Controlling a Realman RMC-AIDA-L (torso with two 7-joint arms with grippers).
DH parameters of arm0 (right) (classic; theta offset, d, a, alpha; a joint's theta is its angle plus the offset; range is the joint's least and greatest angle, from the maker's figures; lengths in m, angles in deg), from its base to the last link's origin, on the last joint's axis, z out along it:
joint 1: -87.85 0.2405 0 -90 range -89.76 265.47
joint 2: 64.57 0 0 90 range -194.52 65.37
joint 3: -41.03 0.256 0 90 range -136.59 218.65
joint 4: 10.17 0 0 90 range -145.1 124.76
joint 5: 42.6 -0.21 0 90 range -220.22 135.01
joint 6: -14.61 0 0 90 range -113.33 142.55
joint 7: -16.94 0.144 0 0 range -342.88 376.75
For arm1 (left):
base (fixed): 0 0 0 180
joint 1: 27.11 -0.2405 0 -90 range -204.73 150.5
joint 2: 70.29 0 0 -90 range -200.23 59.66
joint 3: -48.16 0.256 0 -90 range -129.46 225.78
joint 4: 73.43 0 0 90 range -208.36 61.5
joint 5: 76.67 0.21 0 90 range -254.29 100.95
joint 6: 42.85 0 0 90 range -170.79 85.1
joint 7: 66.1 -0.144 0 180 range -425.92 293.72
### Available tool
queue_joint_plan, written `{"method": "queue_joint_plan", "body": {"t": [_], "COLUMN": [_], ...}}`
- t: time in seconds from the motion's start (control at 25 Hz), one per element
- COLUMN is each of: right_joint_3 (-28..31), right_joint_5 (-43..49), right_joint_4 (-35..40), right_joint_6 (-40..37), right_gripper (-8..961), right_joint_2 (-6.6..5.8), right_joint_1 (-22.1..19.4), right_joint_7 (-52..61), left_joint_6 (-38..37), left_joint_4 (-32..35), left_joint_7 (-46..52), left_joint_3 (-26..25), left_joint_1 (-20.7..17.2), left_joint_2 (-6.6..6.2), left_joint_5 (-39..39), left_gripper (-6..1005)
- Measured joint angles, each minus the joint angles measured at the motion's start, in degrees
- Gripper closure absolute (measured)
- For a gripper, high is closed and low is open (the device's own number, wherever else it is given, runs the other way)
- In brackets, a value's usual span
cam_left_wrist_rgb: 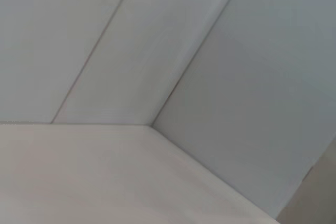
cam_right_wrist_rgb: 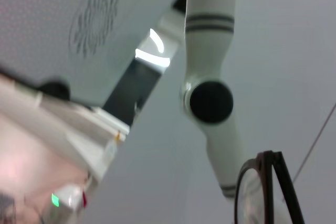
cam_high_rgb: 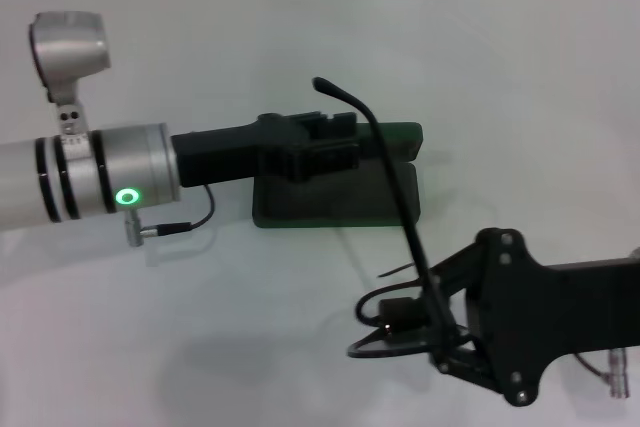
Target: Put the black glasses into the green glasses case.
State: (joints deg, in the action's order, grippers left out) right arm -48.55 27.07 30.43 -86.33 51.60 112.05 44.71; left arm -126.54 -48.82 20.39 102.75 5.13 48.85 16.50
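Observation:
The green glasses case point(cam_high_rgb: 398, 139) lies open at mid-table, its dark inside point(cam_high_rgb: 330, 202) facing up. My left gripper point(cam_high_rgb: 315, 152) reaches in from the left and sits over the case's far part. My right gripper point(cam_high_rgb: 425, 342) is raised at the front right, shut on the black glasses point(cam_high_rgb: 378, 345). One long temple arm point(cam_high_rgb: 392, 182) sticks up across the case. The right wrist view shows a lens and the black frame point(cam_right_wrist_rgb: 273, 182) close up. The left wrist view shows only wall and table.
The white table point(cam_high_rgb: 200, 327) spreads around the case, with a tiled wall behind. A cable point(cam_high_rgb: 190, 222) hangs from my left wrist. The right wrist view shows my left arm's white links point(cam_right_wrist_rgb: 210, 98) and body panels.

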Motion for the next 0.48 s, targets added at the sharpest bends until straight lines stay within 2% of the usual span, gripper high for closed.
{"method": "queue_joint_plan", "body": {"t": [0.16, 0.32, 0.48], "right_joint_3": [-4.5, -5.0, -4.8], "right_joint_5": [-5.2, -5.9, -6.1], "right_joint_4": [-5.9, -11.1, -13.2], "right_joint_6": [1.3, 3.9, 7.4], "right_gripper": [752, 748, 744], "right_joint_2": [0.01, 0.02, 0.01], "right_joint_1": [3.4, 6.7, 7.6], "right_joint_7": [0.2, 1.2, 2.9], "left_joint_6": [-1.3, -5.3, -9.6], "left_joint_4": [-0.3, -0.4, -0.4], "left_joint_7": [-1.9, -3.8, -6.8], "left_joint_3": [0.0, 0.1, 0.1], "left_joint_1": [1.7, 2.3, 2.0], "left_joint_2": [0.44, 0.5, 0.57], "left_joint_5": [-0.6, -1.9, -3.7], "left_gripper": [371, 372, 373]}}
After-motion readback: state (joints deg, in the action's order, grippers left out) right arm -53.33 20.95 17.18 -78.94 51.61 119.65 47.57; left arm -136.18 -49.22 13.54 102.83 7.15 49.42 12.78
